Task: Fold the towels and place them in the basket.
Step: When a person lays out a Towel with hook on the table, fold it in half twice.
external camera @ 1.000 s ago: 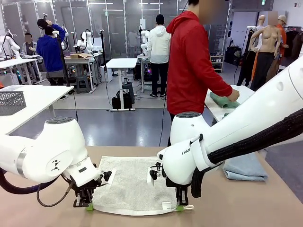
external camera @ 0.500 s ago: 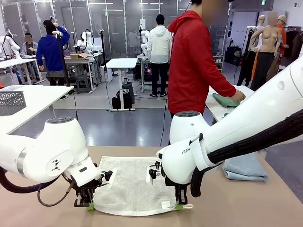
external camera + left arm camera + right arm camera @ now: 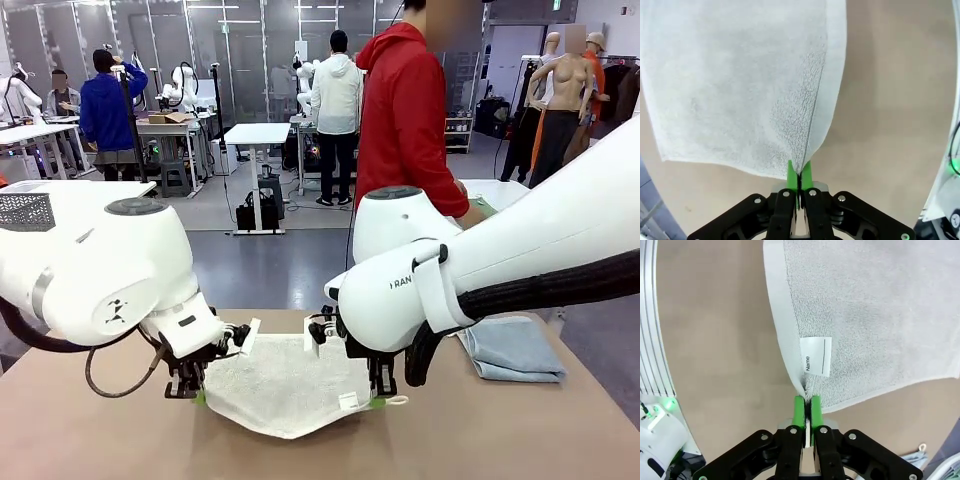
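Observation:
A cream-white towel (image 3: 285, 385) hangs between my two grippers over the tan table, its near edge lifted and its middle sagging. My left gripper (image 3: 198, 392) is shut on the towel's near left corner; the left wrist view shows the green pads (image 3: 792, 175) pinching that towel (image 3: 735, 85). My right gripper (image 3: 378, 400) is shut on the near right corner, next to a small white name label (image 3: 816, 356) on the towel (image 3: 880, 305). A pale blue-grey towel (image 3: 510, 350) lies folded on the table at the right. The basket is in view.
A person in a red hoodie (image 3: 405, 110) stands at the far side, turned to a side table (image 3: 500, 195) on the right. A dark mesh basket (image 3: 25, 210) sits on a separate white table far left. Bare tabletop (image 3: 90, 440) lies near the front edge.
Both grippers have risen from the table and carried the towel's near edge up. The person's hand has drawn back from the green cloth on the side table.

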Robot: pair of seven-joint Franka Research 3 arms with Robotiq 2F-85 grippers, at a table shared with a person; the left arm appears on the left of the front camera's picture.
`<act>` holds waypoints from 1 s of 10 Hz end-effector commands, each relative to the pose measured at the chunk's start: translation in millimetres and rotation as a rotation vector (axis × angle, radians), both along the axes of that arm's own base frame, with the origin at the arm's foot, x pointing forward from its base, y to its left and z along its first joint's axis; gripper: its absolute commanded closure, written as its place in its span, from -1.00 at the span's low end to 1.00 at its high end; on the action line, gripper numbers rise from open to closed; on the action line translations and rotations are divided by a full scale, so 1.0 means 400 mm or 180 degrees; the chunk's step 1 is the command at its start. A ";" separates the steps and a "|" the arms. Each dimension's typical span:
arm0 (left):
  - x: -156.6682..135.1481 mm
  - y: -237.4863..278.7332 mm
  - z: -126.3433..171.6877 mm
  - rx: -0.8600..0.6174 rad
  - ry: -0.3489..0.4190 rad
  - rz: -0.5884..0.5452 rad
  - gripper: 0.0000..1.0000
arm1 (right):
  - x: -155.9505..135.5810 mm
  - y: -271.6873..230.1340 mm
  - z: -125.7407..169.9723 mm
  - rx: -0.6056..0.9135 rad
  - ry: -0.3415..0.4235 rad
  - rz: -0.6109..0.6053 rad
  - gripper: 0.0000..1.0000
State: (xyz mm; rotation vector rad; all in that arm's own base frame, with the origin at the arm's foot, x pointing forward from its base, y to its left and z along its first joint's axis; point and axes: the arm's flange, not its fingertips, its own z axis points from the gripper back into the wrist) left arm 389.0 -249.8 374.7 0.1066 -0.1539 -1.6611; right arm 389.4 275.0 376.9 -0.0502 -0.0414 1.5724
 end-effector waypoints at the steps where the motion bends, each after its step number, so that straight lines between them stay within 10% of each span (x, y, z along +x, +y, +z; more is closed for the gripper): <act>1: -0.009 -0.007 0.034 0.0110 -0.0091 0.0093 0.94 | -0.020 0.015 0.031 -0.0128 -0.0088 -0.0036 0.88; 10: -0.003 0.001 0.037 0.0037 -0.0093 0.0020 0.94 | -0.016 0.007 0.037 -0.0059 -0.0097 0.0048 0.88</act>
